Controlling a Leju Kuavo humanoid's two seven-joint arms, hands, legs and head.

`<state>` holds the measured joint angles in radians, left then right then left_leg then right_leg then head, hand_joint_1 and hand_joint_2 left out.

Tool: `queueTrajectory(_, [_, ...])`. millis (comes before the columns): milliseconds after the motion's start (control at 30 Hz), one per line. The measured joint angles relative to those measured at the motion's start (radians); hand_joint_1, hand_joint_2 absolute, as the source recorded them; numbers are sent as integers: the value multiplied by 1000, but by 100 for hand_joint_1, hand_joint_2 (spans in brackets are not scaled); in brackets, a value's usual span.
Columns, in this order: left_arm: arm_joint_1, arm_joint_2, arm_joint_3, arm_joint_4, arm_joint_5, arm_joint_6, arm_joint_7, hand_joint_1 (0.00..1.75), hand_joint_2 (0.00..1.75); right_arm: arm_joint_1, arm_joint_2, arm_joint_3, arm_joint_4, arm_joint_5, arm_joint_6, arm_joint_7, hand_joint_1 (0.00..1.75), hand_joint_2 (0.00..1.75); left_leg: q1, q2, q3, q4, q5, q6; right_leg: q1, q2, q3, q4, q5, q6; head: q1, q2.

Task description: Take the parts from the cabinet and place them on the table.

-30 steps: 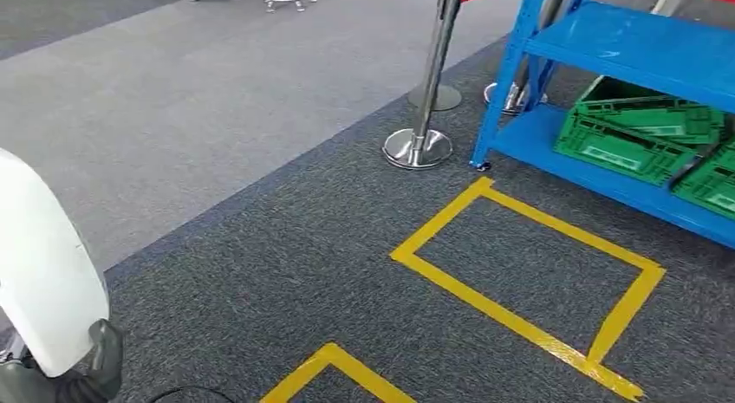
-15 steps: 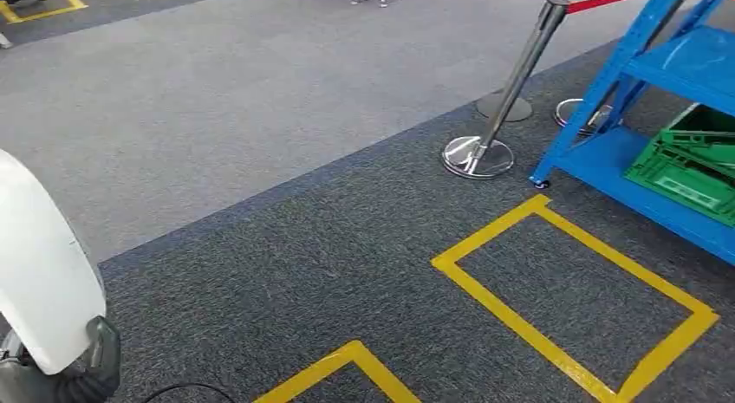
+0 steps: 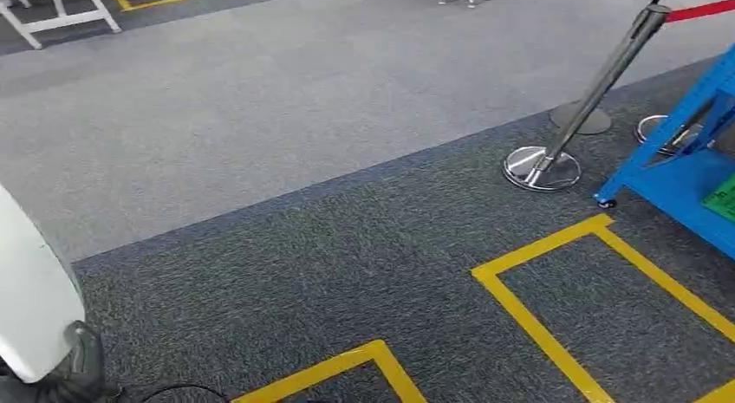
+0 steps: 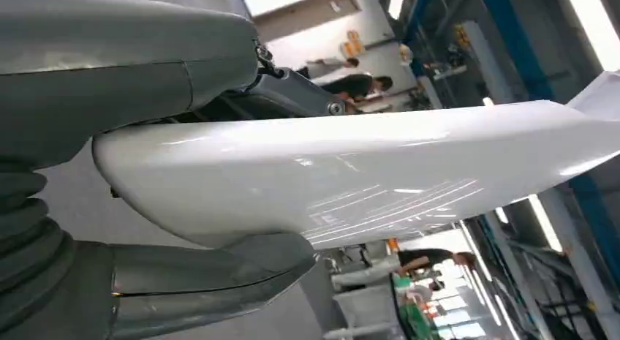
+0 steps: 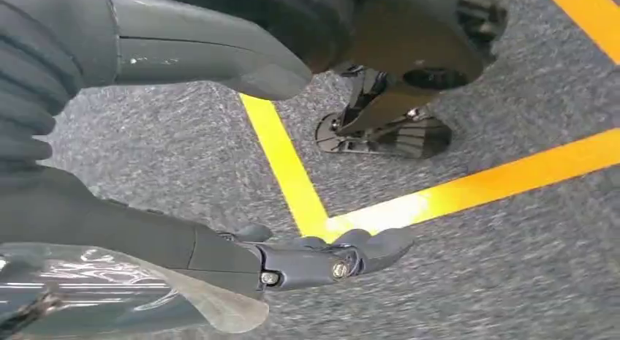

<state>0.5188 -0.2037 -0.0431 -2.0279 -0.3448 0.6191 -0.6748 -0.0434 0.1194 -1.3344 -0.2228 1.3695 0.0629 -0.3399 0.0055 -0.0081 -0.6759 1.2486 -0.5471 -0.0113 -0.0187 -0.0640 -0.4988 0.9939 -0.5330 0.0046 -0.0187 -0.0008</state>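
A large glossy white curved part [image 3: 30,308] fills the lower left corner of the head view, with my left hand [image 3: 80,368] gripping its lower edge. In the left wrist view the same white part [image 4: 351,172] lies clamped between the thick grey fingers [image 4: 146,62] and the thumb [image 4: 212,278] beneath it. My right hand [image 5: 219,252] hangs over dark carpet, thumb and fingers apart, nothing between them. The blue cabinet rack [image 3: 693,173] stands at the right edge, a green crate [image 3: 725,199] just showing on its bottom shelf.
A chrome stanchion [image 3: 598,95] with a red rope stands beside the rack, two more bases behind it. Yellow tape outlines [image 3: 537,325] mark the dark carpet. A white frame [image 3: 61,13] stands far left on lighter carpet. A black cable [image 3: 173,390] lies near my feet.
The whole view has swung left: rack, crates and stanchion slid toward the right edge, and the white frame came into view. The white part stays in my left hand.
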Motion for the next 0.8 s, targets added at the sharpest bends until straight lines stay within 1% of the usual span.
queueTrajectory(33, [1,1,0,-5,6,0,0,175,175,-2,2,0,0,0,0,-3,0,175,0,13,45,-87,45,3,0,-11,5,0,-3,3,0,0])
queueTrajectory(67, [1,2,0,-12,7,1,0,175,175,-4,3,0,0,-1,0,-6,0,175,-1,47,89,-170,80,8,0,-19,11,0,-7,9,0,0])
queueTrajectory(100, [0,3,-2,-17,6,3,0,175,175,-4,3,0,0,-1,0,-7,0,175,-13,89,110,-209,69,9,7,-28,4,1,-13,17,1,0])
queueTrajectory(133, [-2,4,-4,-19,-6,6,0,175,175,-4,3,0,0,-1,0,-10,0,175,-15,82,115,-223,62,21,10,-37,4,3,-19,25,0,0])
queueTrajectory(167, [3,5,-5,-21,-19,11,0,175,175,-5,3,0,0,-1,0,-10,0,175,-15,73,111,-223,63,23,10,-49,8,1,-19,29,4,0])
queueTrajectory(200, [7,5,-5,-22,-31,19,0,175,175,-7,3,0,0,-2,1,-10,0,175,-17,64,110,-220,61,28,9,-59,14,-2,-20,32,2,0])
queueTrajectory(233, [10,7,-5,-22,-42,24,0,175,175,-10,3,0,0,-2,1,-10,0,175,-18,49,108,-225,65,35,8,-73,28,-4,-20,37,2,0])
queueTrajectory(267, [11,7,-5,-24,-49,26,0,175,175,-13,3,0,0,-2,1,-10,0,175,-10,41,112,-235,71,43,3,-40,17,5,-35,44,3,0])
queueTrajectory(300, [10,7,-6,-25,-53,31,0,175,175,-12,3,0,0,-2,0,-11,0,175,-9,34,113,-236,73,48,2,9,6,34,-56,44,8,0])
queueTrajectory(333, [7,8,-6,-25,-56,35,0,175,175,-11,3,0,0,-2,0,-10,0,175,-9,22,110,-236,74,52,3,41,-30,107,-95,44,11,0])
queueTrajectory(367, [5,9,-7,-25,-60,37,0,175,175,-8,3,0,0,-2,0,-9,0,175,-9,11,110,-236,74,56,3,53,-71,190,-128,44,12,0])
queueTrajectory(400, [5,10,-8,-25,-62,43,0,175,175,-5,3,0,0,-2,-1,-7,0,175,-10,-1,110,-236,74,58,3,60,-114,267,-152,44,13,0])
queueTrajectory(433, [5,11,-9,-25,-62,48,0,175,175,-4,4,0,0,-1,-2,-5,0,175,-11,-16,110,-236,73,58,3,61,-148,318,-155,45,12,0])
queueTrajectory(467, [5,13,-10,-25,-62,54,0,175,175,-3,5,0,0,-1,-2,-4,0,175,-11,-29,112,-235,73,58,3,62,-156,313,-133,44,13,0])
queueTrajectory(500, [4,16,-13,-25,-62,60,0,175,175,-3,5,0,0,-1,-3,-2,0,175,-11,-43,114,-235,73,58,3,63,-143,265,-88,42,13,0])
queueTrajectory(533, [3,18,-15,-25,-62,65,0,175,175,-4,5,0,0,-1,-4,-2,0,175,-11,-57,117,-235,72,57,3,68,-114,189,-37,40,13,0])
queueTrajectory(567, [2,21,-17,-25,-64,72,0,175,175,-5,5,0,0,-1,-5,-2,0,175,-10,-70,120,-235,71,56,2,96,-77,95,16,35,13,0])
queueTrajectory(600, [1,23,-20,-25,-65,75,0,175,175,-4,5,0,0,-1,-5,-2,0,175,-7,-77,118,-235,71,54,0,145,-60,45,32,30,13,0])
queueTrajectory(633, [-2,25,-24,-25,-66,78,0,175,175,-4,5,0,0,-1,-5,-2,0,175,-13,-93,113,-225,67,46,-3,151,-42,7,20,28,12,0])
queueTrajectory(667, [-2,26,-27,-26,-67,79,0,175,175,-5,5,0,0,-1,-5,0,0,175,-9,-100,108,-229,71,39,1,142,-40,14,18,28,13,0])
queueTrajectory(700, [-1,27,-27,-26,-68,80,0,175,175,-7,5,0,0,0,-5,-1,0,175,-5,-112,106,-231,74,32,4,134,-34,13,18,25,13,0])
queueTrajectory(733, [-1,27,-27,-26,-68,80,0,175,175,-8,5,0,0,-1,-5,-2,0,175,-3,-121,102,-234,78,25,6,125,-32,10,21,20,12,0])
queueTrajectory(767, [-3,27,-27,-26,-69,80,0,175,175,-8,6,0,0,-1,-5,-3,0,175,-5,-121,102,-227,74,23,-5,109,-27,-4,29,12,11,0])
queueTrajectory(800, [-5,27,-28,-27,-72,81,0,175,175,-8,6,0,0,-1,-4,-5,0,175,-9,-64,93,-202,53,18,-3,97,-23,-8,30,9,10,0])
